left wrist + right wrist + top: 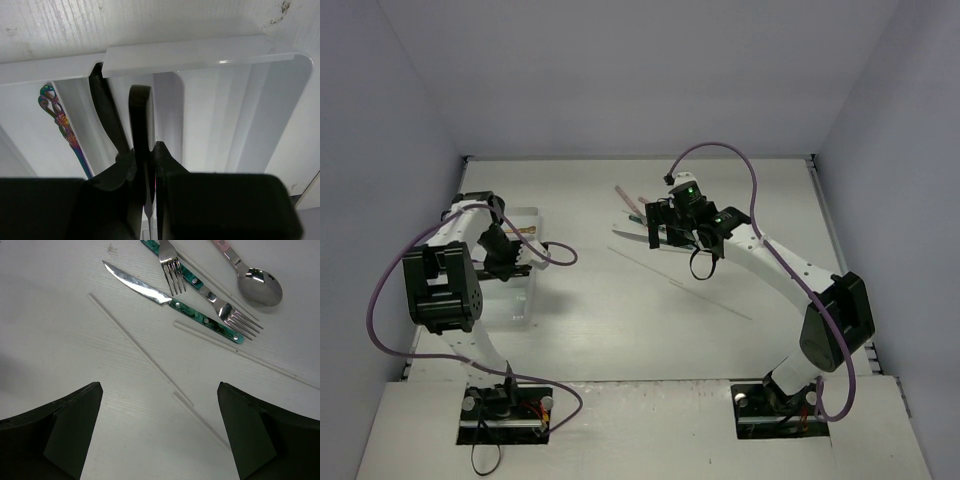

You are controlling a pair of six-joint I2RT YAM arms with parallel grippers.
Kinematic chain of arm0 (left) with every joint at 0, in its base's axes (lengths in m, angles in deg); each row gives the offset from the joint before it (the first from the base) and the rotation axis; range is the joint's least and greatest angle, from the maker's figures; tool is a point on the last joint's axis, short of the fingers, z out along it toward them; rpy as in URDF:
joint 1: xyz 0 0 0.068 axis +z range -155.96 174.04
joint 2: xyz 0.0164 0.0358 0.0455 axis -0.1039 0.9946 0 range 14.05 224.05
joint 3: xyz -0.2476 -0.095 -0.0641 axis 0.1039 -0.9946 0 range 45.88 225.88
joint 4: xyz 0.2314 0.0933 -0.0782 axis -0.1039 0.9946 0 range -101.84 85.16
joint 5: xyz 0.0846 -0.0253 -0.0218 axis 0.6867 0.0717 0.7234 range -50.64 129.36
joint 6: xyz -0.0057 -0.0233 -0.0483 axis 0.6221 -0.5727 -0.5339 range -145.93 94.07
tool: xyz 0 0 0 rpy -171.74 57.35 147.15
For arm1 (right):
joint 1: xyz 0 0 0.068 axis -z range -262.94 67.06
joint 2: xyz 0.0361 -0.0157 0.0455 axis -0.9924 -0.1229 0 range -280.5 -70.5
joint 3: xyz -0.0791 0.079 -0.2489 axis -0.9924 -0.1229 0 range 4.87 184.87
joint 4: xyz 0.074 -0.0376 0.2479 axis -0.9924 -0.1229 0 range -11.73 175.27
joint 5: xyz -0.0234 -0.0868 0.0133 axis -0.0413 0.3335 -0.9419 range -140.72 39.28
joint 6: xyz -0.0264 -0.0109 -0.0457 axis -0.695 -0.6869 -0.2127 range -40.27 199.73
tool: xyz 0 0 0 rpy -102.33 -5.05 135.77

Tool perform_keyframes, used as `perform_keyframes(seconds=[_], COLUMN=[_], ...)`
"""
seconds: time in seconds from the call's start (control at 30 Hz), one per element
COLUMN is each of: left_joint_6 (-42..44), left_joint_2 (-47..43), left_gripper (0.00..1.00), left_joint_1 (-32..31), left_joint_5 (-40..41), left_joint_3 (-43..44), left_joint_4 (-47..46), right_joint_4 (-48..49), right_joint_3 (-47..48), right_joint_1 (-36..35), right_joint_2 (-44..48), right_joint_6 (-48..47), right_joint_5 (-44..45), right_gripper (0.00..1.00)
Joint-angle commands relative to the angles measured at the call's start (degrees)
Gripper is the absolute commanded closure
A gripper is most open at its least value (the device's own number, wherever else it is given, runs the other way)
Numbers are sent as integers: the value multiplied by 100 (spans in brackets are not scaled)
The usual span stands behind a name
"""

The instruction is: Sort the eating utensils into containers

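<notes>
Left gripper pinched, seemingly gripping; right gripper spread wide.

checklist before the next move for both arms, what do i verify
1. Grip: left pincer shut on the black knife: ok.
2. Place: that knife is held inside the rim of the tray: ok.
3. Slot: whether it is lined up with the same slot as the other black piece: cannot tell.
4. Jaws: right pincer open: ok.
5. Target: a pale stick lies under the gap between its fingers: ok.
6. Clutter: the green-handled knife lies beyond the fingertips, likely out of the closing path: ok.
</notes>
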Motion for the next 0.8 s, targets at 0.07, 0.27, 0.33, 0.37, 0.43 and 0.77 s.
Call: perform_keyframes(seconds=[0.07, 0.27, 0.33, 0.37, 0.43, 0.77], left_joint_6=[-141, -333, -474, -574, -848, -3729], left_joint_2=[59, -100, -254, -342, -504, -828], left_gripper=[82, 71, 70, 69, 66, 51], left_joint_1=[73, 112, 99, 82, 50, -75], left_joint_5=[164, -1, -160, -243, -377, -1761], left_joint_3=[286, 420, 508, 602, 882, 2845], left_joint_4=[177, 202, 203, 203, 212, 195], right_joint_4=[90, 73, 61, 50, 26, -138], right_joint_3=[18, 41, 88, 121, 182, 1096], right_joint_1=[15, 24, 36, 47, 77, 453], right_joint_2=[66, 27, 13, -4, -71, -1067], right_joint_6=[20, 3, 11, 11, 26, -75], right_joint_5=[134, 249, 305, 354, 500, 1436], right_gripper=[3, 4, 6, 7, 9, 44])
